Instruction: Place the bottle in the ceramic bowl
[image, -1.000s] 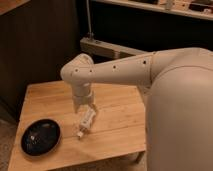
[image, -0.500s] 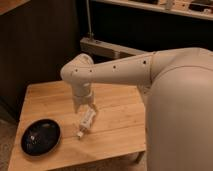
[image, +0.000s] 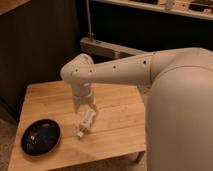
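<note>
A: Start at the gripper; where is it, and what is it doing?

B: It points down over the middle of the wooden table, well above the bottle; it is partly open.

A: And the bottle itself?

B: Slim and pale; far end below the gripper, small white cap toward the near left; the cap is at the tabletop or just above it (the contact is not clear).

A: The ceramic bowl?

B: The ceramic bowl sits at the near left corner of the table; black, glossy, shallow, with a few light specks inside; it lies left of the bottle, near it but apart, with bare wood between them.

A: Farther out?

B: The white arm reaches in from the right, bends at a rounded joint above the gripper, then drops straight down; the robot's broad white body fills the right side; a dark wall rises beyond the table's far edge.
</note>
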